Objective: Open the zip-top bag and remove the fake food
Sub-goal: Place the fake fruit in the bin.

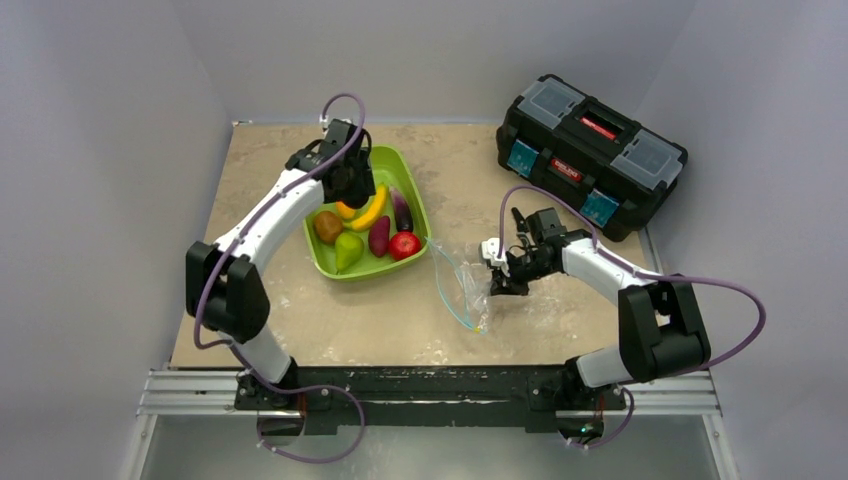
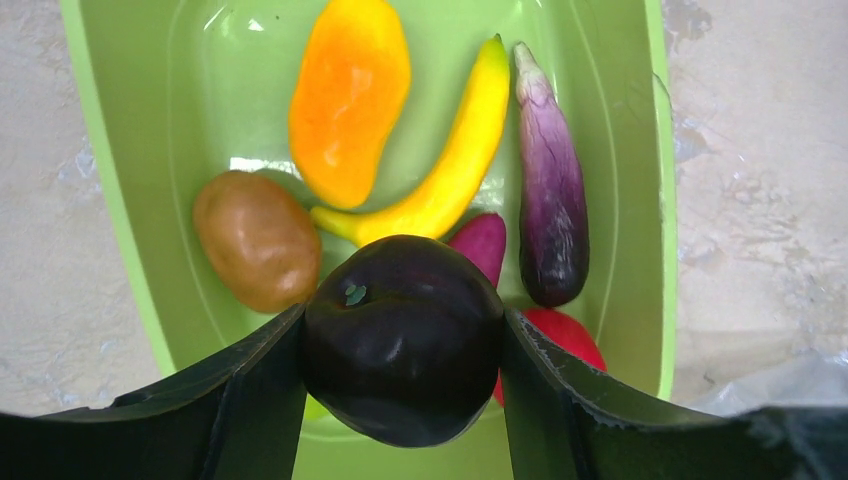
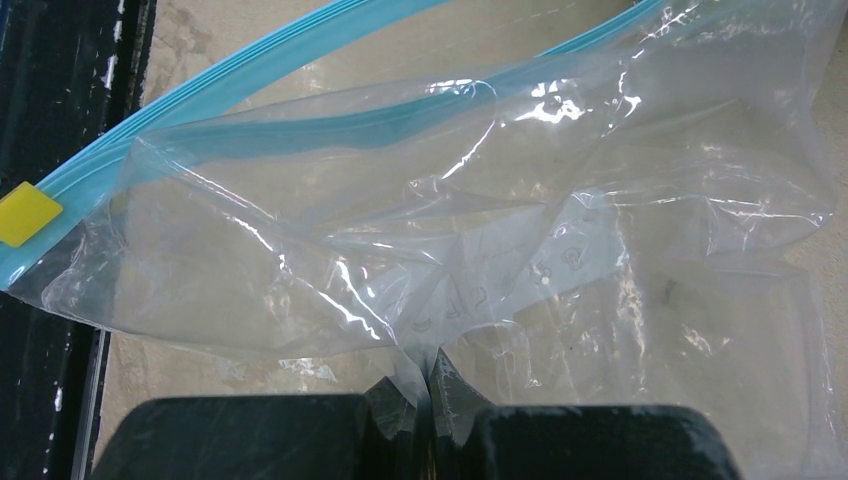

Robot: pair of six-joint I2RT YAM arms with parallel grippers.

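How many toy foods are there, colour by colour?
1 yellow banana
1 orange piece
1 purple eggplant
1 brown kiwi
1 green pear
1 magenta piece
1 red apple
1 dark plum, in the left gripper
Total: 8

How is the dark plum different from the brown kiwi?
The plum is nearly black and shiny; the kiwi is brown and duller. The plum is pinched between the fingers of the left end effector, while the kiwi lies loose in the green tray. The plum looks rounder, the kiwi more egg-shaped. Both are smooth, roundish toy fruits.
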